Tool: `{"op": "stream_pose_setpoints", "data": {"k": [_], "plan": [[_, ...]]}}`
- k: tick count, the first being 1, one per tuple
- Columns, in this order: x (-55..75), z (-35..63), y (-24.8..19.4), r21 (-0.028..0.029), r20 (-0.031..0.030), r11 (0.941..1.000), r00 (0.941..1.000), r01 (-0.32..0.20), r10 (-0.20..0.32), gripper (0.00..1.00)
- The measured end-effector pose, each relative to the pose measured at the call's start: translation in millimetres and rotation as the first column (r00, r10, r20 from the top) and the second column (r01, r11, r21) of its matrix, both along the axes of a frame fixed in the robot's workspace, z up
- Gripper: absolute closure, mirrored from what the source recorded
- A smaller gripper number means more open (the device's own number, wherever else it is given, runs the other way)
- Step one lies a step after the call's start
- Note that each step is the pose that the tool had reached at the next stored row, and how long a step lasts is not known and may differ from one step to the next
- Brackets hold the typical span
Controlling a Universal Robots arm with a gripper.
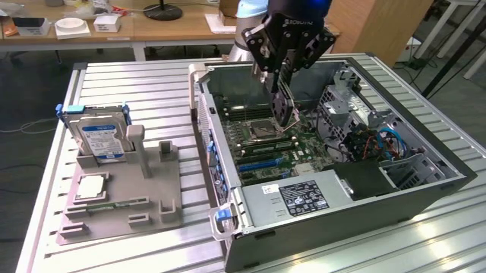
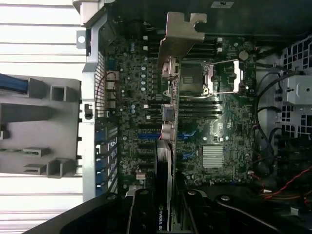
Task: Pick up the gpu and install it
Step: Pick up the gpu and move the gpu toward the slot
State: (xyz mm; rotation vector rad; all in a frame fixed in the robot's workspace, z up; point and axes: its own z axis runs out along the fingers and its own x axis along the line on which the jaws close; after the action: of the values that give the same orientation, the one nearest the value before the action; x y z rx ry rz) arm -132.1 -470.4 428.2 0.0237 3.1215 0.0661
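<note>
One gpu (image 1: pixel 283 108) in jaws, seemingly above motherboard (image 1: pixel 302 141).

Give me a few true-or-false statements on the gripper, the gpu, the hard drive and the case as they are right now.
1. The gripper is clamped on the gpu. True.
2. The gpu is seated in a slot. False: it hangs edge-on above the motherboard.
3. The hard drive stands in the gray fixture outside the case. True.
4. The case is closed. False: its side is open and the motherboard is exposed.
</note>
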Motion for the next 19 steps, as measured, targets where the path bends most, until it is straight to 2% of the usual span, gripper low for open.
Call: {"op": "stream_pose_setpoints", "data": {"k": [6, 19], "plan": [[13.3, -0.3, 0.0, 0.0012, 0.0, 1.0, 1.0, -0.001, 0.001, 0.74], [56.8, -0.9, 0.0, 0.0062, -0.0001, 1.0, 1.0, -0.001, 0.001, 0.74]]}}
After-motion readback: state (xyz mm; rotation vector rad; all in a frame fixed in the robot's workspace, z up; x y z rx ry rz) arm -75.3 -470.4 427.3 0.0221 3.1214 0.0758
